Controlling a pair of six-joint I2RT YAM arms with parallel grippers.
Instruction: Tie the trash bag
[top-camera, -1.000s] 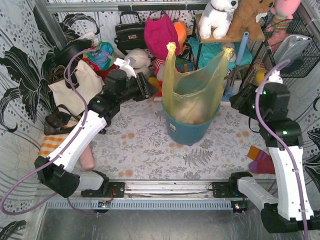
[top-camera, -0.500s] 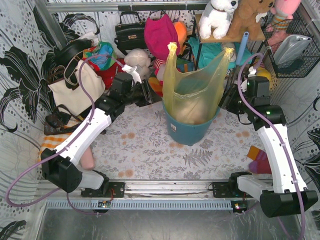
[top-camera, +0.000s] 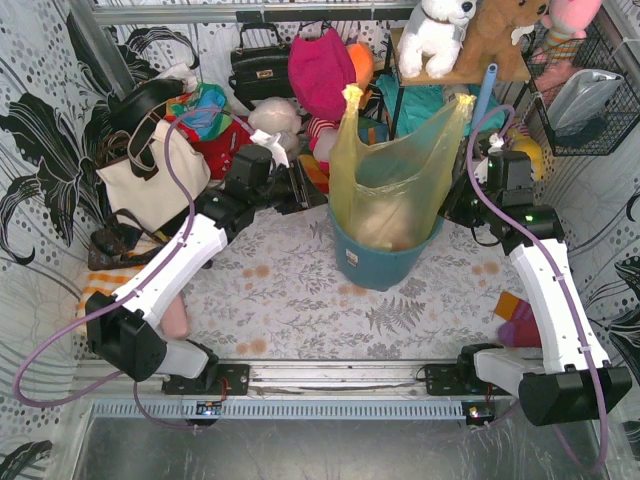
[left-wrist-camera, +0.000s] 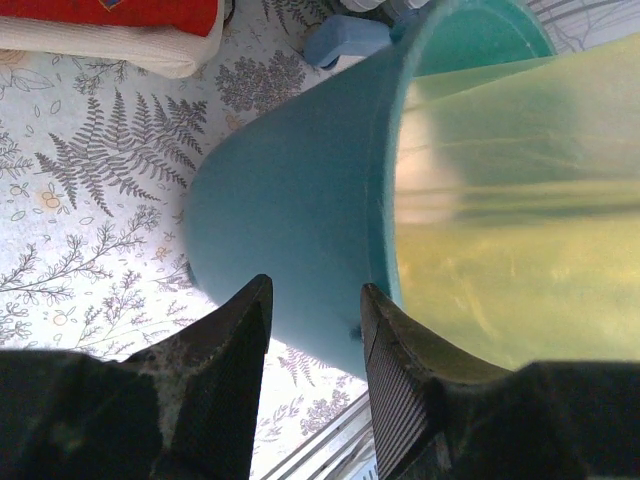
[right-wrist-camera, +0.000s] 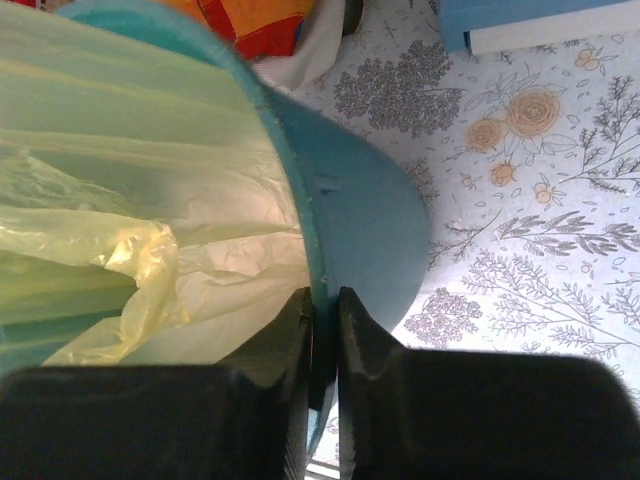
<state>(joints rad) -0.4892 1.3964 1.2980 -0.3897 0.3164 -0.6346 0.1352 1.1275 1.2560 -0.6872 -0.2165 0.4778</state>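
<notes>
The trash bag (top-camera: 385, 180) is thin yellow-green plastic and stands in a teal bin (top-camera: 375, 262) at the table's middle, its two handles pulled up. Crumpled white paper (right-wrist-camera: 240, 290) shows through it. My left gripper (top-camera: 306, 187) is just left of the bin. In the left wrist view it (left-wrist-camera: 315, 300) is open and empty, with the bin wall (left-wrist-camera: 290, 220) and the bag (left-wrist-camera: 510, 200) beyond it. My right gripper (top-camera: 453, 207) is at the bin's right side. In the right wrist view it (right-wrist-camera: 322, 296) is shut to a thin slit, level with the bin's rim (right-wrist-camera: 370, 230) beside the bag (right-wrist-camera: 130, 200).
A cream tote bag (top-camera: 150, 180) and other bags (top-camera: 262, 65) are piled at the back left. Plush toys (top-camera: 435, 35) sit on a shelf at the back. A wire basket (top-camera: 590, 90) hangs at the right. A striped sock (top-camera: 520, 320) lies near the right arm.
Both arms have reached forward and closed in on the bin, the left from the left and the right from the right. The bag's top has shifted slightly right.
</notes>
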